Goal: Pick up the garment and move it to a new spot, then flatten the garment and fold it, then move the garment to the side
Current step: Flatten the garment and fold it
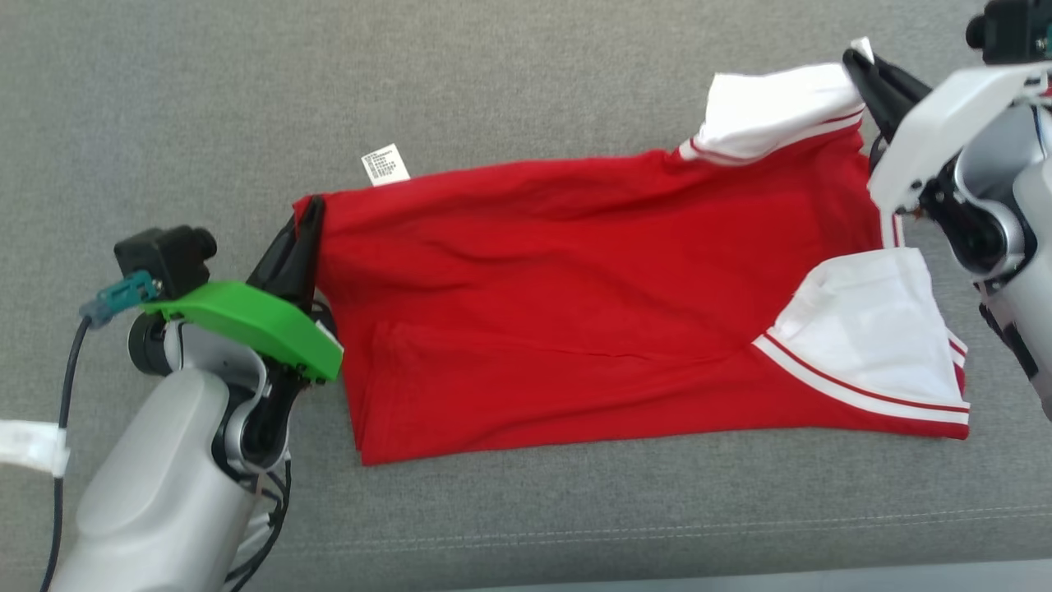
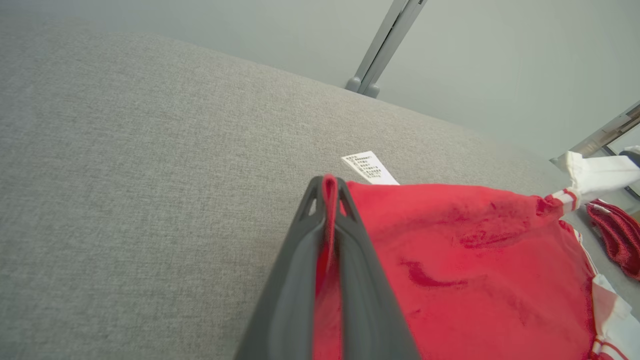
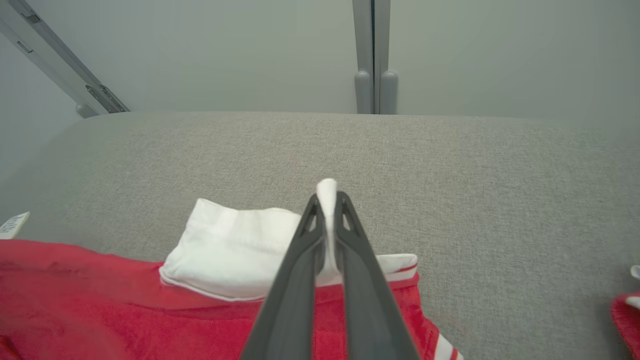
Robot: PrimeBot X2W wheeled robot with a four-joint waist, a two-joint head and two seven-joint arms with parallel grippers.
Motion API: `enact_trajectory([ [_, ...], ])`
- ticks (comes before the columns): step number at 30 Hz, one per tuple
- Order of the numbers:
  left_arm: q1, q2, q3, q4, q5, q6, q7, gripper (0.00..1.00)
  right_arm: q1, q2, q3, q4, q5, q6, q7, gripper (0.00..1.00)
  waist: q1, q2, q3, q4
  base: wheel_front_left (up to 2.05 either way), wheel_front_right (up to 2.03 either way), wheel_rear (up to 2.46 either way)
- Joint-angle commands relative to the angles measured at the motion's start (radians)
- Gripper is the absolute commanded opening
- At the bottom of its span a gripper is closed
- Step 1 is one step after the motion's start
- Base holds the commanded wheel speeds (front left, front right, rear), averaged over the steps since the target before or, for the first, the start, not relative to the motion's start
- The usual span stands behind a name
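Red short-sleeved shirt with white, red-striped sleeves [image 1: 575, 312] lies on the grey fabric-covered bench [image 1: 205, 99]. Its long axis runs along the bench from the left end toward the right end. The hem points to the left end, the shoulders and sleeves to the right end. The body looks doubled over on itself, with shallow creases along its length. One white sleeve [image 1: 781, 103] sits at the shirt's far right corner; the other sleeve [image 1: 871, 329] lies flat on the near right part. A small white printed care label [image 1: 385, 164] sticks out past the shirt's far edge close to the hem, held up off the bench.

The left gripper [image 1: 311, 210] is clamped on the far corner of the hem, with a fold of red cloth squeezed between its dark fingers [image 2: 300, 260]. The right gripper [image 1: 859, 62] is clamped on the tip of the far white sleeve, with white cloth poking out between its fingertips.

The bench's weave is plain and even, with a stitched seam [image 1: 740, 526] along its near edge. Beyond the far edge stands a pale grey wall [image 3: 225, 50] with grey metal posts [image 3: 372, 60]. A separate piece of red cloth [image 2: 617, 235] lies toward the right end, apart from the shirt. Bare grey surface stretches from the shirt to the far edge and from the hem to the left end; a narrower strip runs along the near edge
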Motion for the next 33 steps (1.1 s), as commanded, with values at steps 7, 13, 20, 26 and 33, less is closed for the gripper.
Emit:
enact_trajectory([
  [7,0.156,0.053,-0.008,-0.158,0.021,0.019,-0.043,0.0,0.181,-0.07,-0.045,-0.143,0.043,-0.001,-0.056,0.0,0.0001,0.0,-0.077,-0.044,0.0,0.0,0.0],
  [13,0.267,0.067,-0.018,-0.238,0.017,0.045,-0.066,0.0,0.331,-0.074,-0.105,-0.209,0.053,-0.001,-0.087,0.0,0.0001,0.0,-0.075,-0.049,0.0,0.0,0.0],
  [20,0.33,0.043,-0.032,-0.226,0.03,0.054,-0.107,0.0,0.438,-0.056,-0.138,-0.221,0.008,-0.001,-0.141,0.0,0.0001,0.0,-0.058,-0.05,0.0,0.0,0.0],
  [26,0.364,0.025,-0.027,-0.198,0.036,0.045,-0.136,0.49,0.479,-0.037,-0.13,-0.194,-0.039,-0.001,-0.192,0.2,0.0001,0.0,-0.056,-0.054,0.0,0.0,0.0],
  [33,0.436,0.039,-0.046,-0.201,0.021,0.015,-0.136,1.0,0.547,-0.084,-0.064,-0.224,-0.085,-0.001,-0.243,1.0,0.0001,0.0,-0.071,-0.059,0.0,0.0,0.0],
])
